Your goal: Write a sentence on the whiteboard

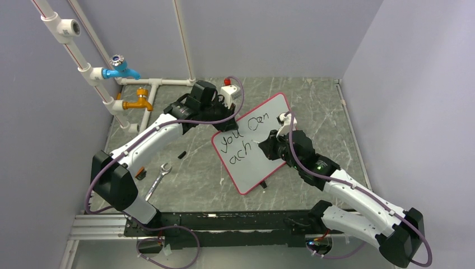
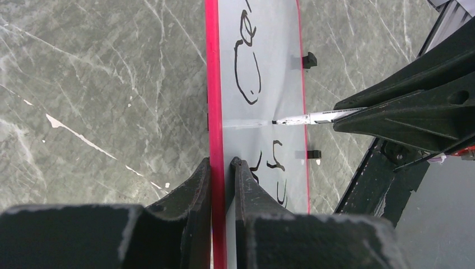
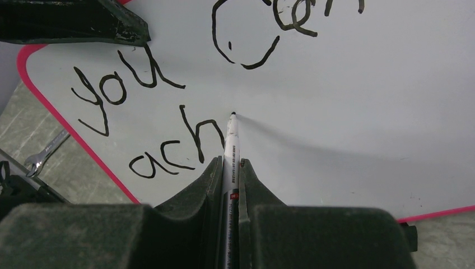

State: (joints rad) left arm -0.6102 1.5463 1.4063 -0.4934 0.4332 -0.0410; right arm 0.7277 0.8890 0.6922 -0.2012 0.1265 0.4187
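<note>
Half whiteboard [image 1: 249,171] blank; left claw [image 2: 220,162] clamps rim, right claw [image 3: 229,162] marker [image 3: 231,134].

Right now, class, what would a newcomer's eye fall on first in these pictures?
The pink-rimmed whiteboard sits mid-table, reading "you Can ach". The right gripper holds a marker with its tip just after "ach", while the left gripper clamps the board's rim. A blue tap stands out on the pipes at far left.

Between the black fingers [image 3: 204,188] sits a white, black-tipped pen [image 3: 230,140], and ahead of them the whiteboard [image 3: 364,101] is white, black-lettered, pink-rimmed, on a grey, white-veined table [image 2: 84,84].
</note>
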